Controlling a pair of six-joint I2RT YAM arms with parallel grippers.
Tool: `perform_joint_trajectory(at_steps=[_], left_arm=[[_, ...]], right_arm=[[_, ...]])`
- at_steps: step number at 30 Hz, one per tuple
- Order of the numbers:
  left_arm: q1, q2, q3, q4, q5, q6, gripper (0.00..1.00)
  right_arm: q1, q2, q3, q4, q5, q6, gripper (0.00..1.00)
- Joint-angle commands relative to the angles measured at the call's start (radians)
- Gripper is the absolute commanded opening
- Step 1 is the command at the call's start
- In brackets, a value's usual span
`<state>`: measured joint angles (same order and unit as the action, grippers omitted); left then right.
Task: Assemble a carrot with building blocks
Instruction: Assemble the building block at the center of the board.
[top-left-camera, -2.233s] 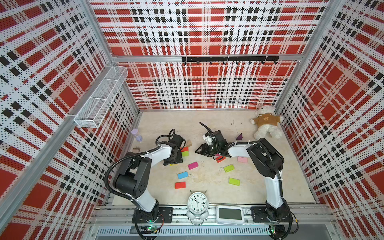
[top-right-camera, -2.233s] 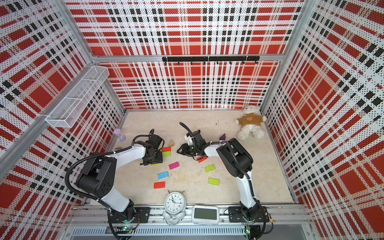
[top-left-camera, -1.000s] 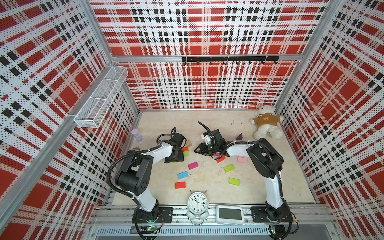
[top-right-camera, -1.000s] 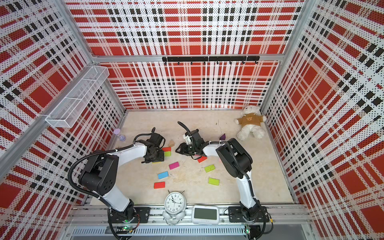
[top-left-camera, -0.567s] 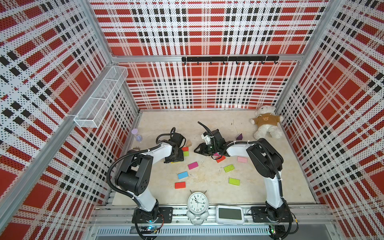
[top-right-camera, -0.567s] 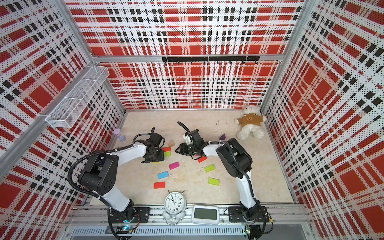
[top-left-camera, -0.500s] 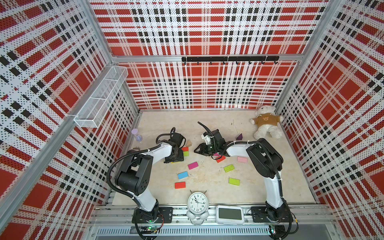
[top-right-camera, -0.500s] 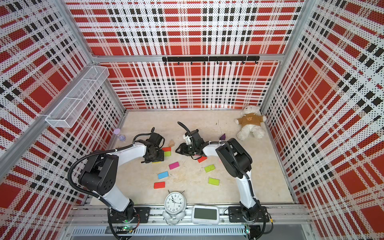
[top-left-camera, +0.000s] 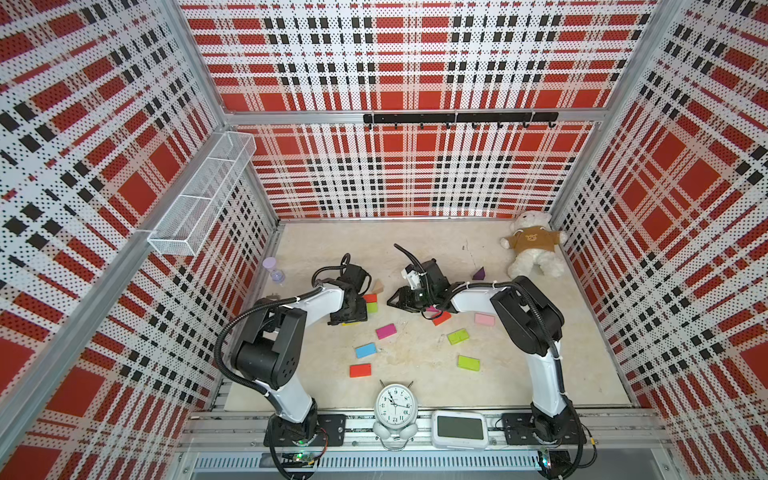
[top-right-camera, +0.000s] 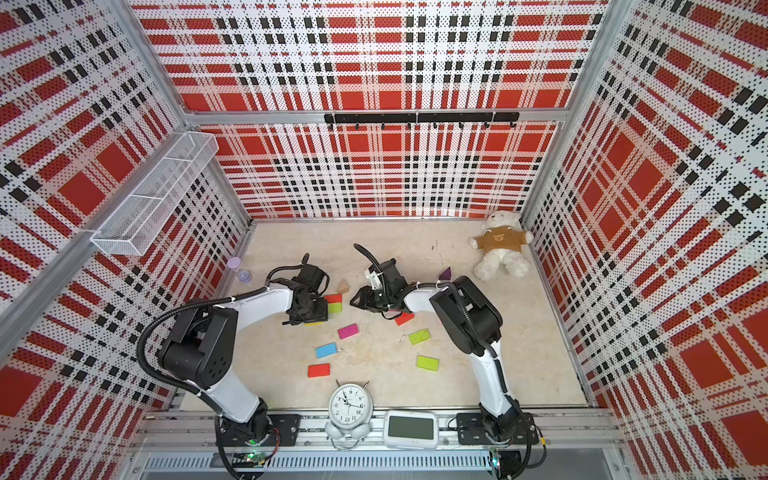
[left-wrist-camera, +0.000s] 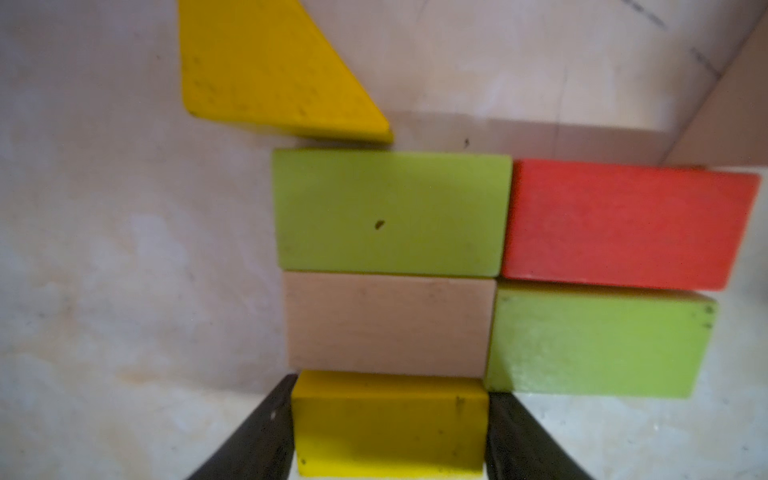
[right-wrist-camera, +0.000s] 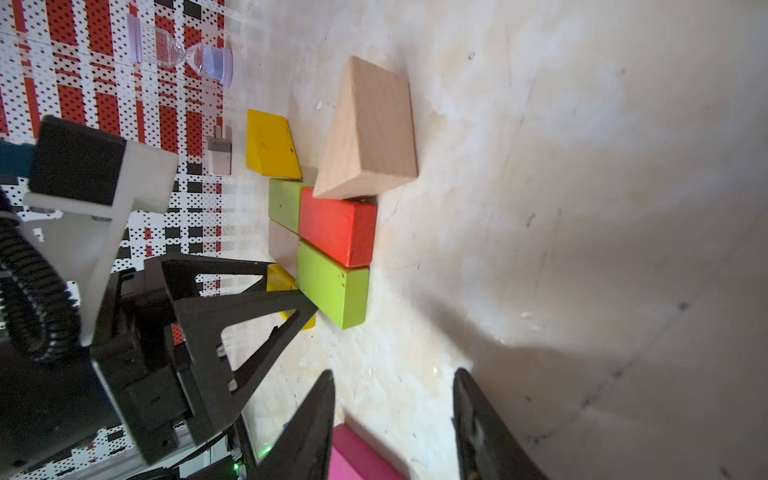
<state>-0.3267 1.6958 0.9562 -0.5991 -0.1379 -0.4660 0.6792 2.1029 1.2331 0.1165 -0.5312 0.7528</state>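
The left gripper (left-wrist-camera: 390, 386) clamps its jaws on a yellow block (left-wrist-camera: 388, 424), which touches the tan block (left-wrist-camera: 388, 324), clustered with lime blocks (left-wrist-camera: 390, 212) and a red block (left-wrist-camera: 627, 224) on the desk (left-wrist-camera: 124, 249); the right gripper (right-wrist-camera: 395, 371) hovers nearby, jaws half parted, gripping nothing.

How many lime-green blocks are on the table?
4. Two lime blocks sit packed among others at the left hand; two more lie loose by the right arm. Arms may hide others.
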Motion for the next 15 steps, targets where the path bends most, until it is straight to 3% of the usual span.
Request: perform_joint_trajectory(at_steps=[1, 9, 15], left_arm=[[0.011, 0.027, 0.011, -0.013, -0.032, 0.003, 0.68], [0.015, 0.016, 0.004, -0.016, -0.040, -0.005, 0.70], [0.012, -0.032, -0.008, -0.019, -0.046, -0.022, 0.82]], right_arm=[[0.004, 0.026, 0.023, 0.029, 0.003, 0.009, 0.46], [0.009, 0.029, 0.023, 0.037, -0.001, 0.014, 0.46], [0.009, 0.009, 0.016, 0.025, 0.007, 0.004, 0.49]])
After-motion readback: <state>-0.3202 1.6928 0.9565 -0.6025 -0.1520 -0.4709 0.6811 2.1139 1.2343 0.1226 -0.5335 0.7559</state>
